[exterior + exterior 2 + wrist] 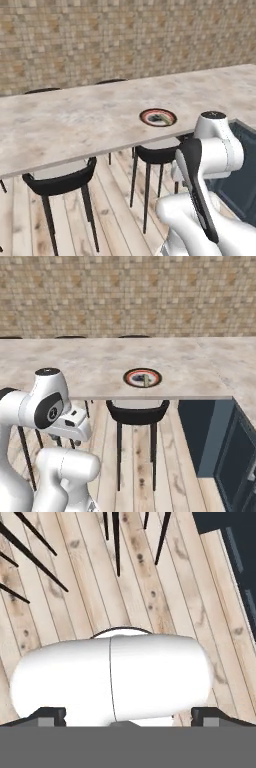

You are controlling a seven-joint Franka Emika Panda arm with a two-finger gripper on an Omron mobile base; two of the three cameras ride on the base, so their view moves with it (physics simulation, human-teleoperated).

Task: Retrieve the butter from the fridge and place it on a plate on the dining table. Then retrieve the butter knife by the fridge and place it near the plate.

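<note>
With the butter point(145, 379) lying on the plate point(131, 380) on the table point(75, 120), the tool point(128, 714), spread wide, empty and tucked low toward the floor, should be carried clear of the stools point(60, 182) toward the knife.

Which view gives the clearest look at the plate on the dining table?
The right base view: the plate faces the camera nearly head-on, with a small pale stick on it. The left base view shows it more obliquely. The hand view points at floorboards and stool legs.
</note>
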